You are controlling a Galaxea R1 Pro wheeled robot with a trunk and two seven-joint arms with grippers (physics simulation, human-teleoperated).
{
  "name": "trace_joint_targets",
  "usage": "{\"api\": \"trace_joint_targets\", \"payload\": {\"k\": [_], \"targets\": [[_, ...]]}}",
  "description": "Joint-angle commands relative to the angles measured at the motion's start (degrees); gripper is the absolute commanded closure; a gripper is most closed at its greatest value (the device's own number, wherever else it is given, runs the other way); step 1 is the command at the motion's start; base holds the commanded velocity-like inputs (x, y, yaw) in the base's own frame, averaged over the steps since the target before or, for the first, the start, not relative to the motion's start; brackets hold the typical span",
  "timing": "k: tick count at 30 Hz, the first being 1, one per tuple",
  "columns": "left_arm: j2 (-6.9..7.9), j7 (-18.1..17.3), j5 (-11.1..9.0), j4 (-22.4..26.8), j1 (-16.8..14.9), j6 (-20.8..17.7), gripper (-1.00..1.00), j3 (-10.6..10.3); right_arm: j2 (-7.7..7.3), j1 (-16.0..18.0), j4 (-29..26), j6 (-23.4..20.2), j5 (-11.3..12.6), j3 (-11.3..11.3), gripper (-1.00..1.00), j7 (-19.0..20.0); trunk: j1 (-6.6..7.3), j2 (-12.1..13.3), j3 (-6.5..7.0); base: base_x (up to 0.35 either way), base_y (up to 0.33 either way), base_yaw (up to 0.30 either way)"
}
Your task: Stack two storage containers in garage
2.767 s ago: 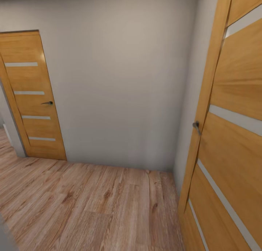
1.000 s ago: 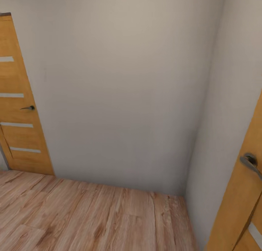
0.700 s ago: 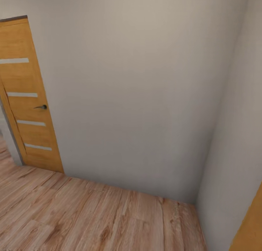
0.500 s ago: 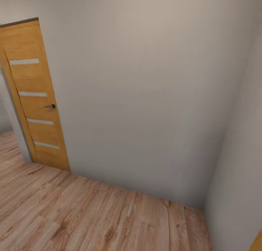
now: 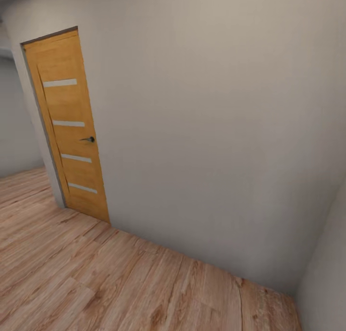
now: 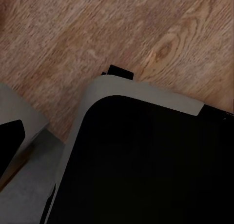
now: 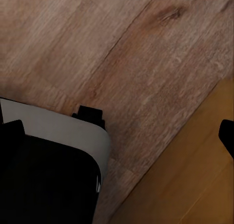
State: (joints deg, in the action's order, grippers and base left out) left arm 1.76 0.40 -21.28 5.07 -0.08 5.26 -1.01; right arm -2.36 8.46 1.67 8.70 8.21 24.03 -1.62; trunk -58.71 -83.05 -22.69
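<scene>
No storage bin was seen in any view, and the robot was found on a light wood plank floor [image 5: 120,283] in a hallway. A plain pale wall [image 5: 206,129] was faced ahead, with an orange wooden door [image 5: 67,124] carrying a dark handle [image 5: 88,139] at about ten o'clock. In both wrist views the robot's black and grey base [image 6: 146,160] was seen over the planks, with an orange panel [image 7: 195,185] beside it in the right one only, and whether the fingers were open or closed could not be told.
</scene>
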Motion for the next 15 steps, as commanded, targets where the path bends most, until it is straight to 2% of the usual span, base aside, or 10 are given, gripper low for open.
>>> {"api": "trace_joint_targets", "payload": {"k": [1,15], "targets": [[0.0,0.04,-0.27,0.03,-0.01,0.11,-1.0,-0.13,0.02,0.06,0.18,0.36,0.58,0.49,-1.0,0.01,-0.02,-0.03,-0.06,0.216,0.0,0.048],[0.0,0.04,-0.34,0.03,-0.01,0.1,-1.0,-0.13,0.07,0.06,0.18,0.36,0.58,0.49,-1.0,0.12,-0.02,-0.03,-0.06,0.236,0.0,0.007]]}}
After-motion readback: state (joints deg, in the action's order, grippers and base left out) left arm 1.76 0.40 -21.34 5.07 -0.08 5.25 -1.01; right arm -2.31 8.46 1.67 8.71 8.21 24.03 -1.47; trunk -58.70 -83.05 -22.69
